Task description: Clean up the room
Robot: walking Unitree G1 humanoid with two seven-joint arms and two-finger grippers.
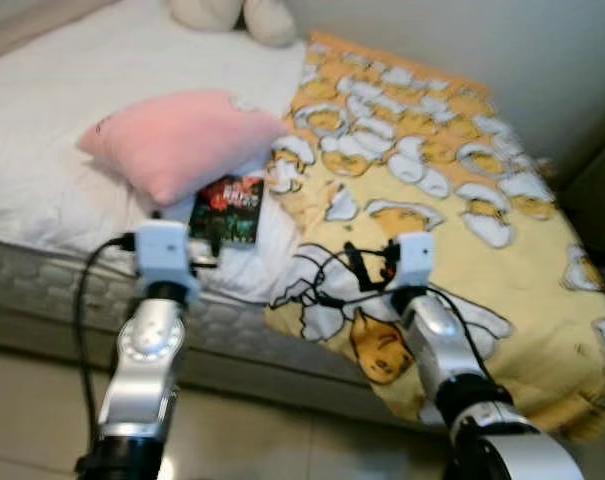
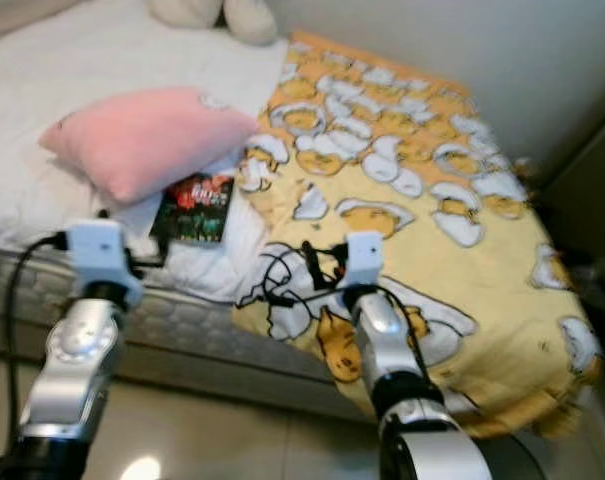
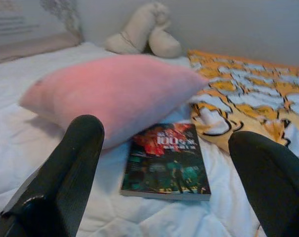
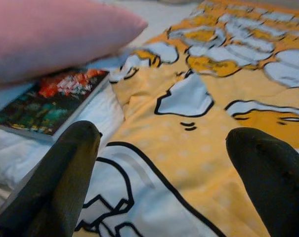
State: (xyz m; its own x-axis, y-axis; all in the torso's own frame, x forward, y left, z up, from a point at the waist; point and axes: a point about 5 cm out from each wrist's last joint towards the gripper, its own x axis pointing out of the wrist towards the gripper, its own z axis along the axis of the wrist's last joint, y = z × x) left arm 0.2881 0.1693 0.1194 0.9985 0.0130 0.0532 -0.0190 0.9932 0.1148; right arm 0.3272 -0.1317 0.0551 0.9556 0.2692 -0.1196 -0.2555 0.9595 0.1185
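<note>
A pink pillow (image 1: 177, 140) lies on the white bed (image 1: 42, 110). A dark paperback book (image 1: 230, 208) lies flat against the pillow's near side, close to the mattress edge. A yellow cartoon-print blanket (image 1: 432, 170) covers the right half of the bed and hangs over its front. My left gripper (image 3: 169, 131) is open and held just short of the book, level with the bed edge. My right gripper (image 4: 164, 132) is open over the blanket's near part, with the book off to its side.
A cream plush toy (image 1: 232, 12) sits at the head of the bed by the wall. The quilted mattress side (image 1: 52, 290) faces me, with pale tiled floor (image 1: 32, 420) below it. Dark furniture (image 1: 597, 195) stands beyond the bed's right side.
</note>
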